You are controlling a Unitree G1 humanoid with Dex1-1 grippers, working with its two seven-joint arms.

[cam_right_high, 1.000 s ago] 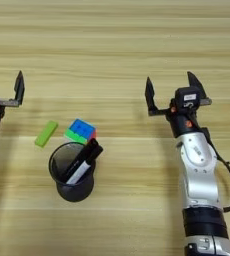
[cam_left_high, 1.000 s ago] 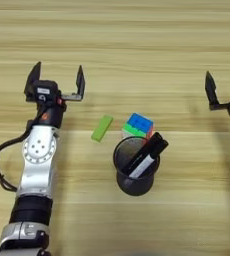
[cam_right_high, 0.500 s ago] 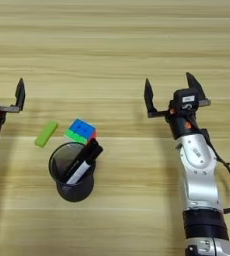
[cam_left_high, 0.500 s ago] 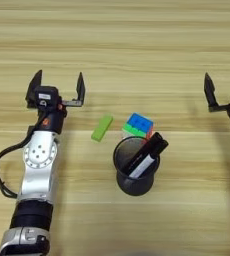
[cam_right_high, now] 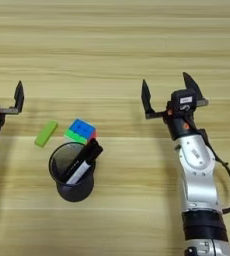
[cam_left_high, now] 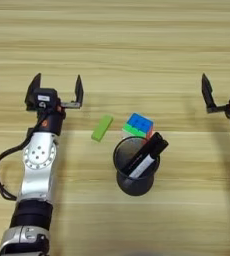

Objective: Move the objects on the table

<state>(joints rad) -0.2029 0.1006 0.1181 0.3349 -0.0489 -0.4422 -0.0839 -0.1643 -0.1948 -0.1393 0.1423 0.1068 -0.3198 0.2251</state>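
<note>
1. Light wood-grain planks make up the counter (cam_left_high: 137, 45) that fills the left eye view; the left gripper (cam_left_high: 56, 89) sits at the left side with its two black fingers spread wide apart and nothing between them; just right of it and a little nearer lies the flat green bar (cam_left_high: 102, 127), tilted, flat on the wood; the puzzle cube (cam_left_high: 139, 125) rests right of the bar, apart from it, blue face up, close against the far rim of the black mesh cup (cam_left_high: 135, 172); the cup stands upright nearest the robot, and the marker (cam_left_high: 146, 156) leans inside it, black cap poking out over the right rim; only one finger of the right gripper (cam_left_high: 207, 93) shows at the right edge.
2. Right eye view: the right gripper (cam_right_high: 169, 95) stands well right of the cup (cam_right_high: 73, 175), fingers splayed open and empty; the bar (cam_right_high: 46, 133), cube (cam_right_high: 81, 131) and marker (cam_right_high: 82, 162) keep the same cluster left of centre; one finger of the left gripper shows at the left edge.
</note>
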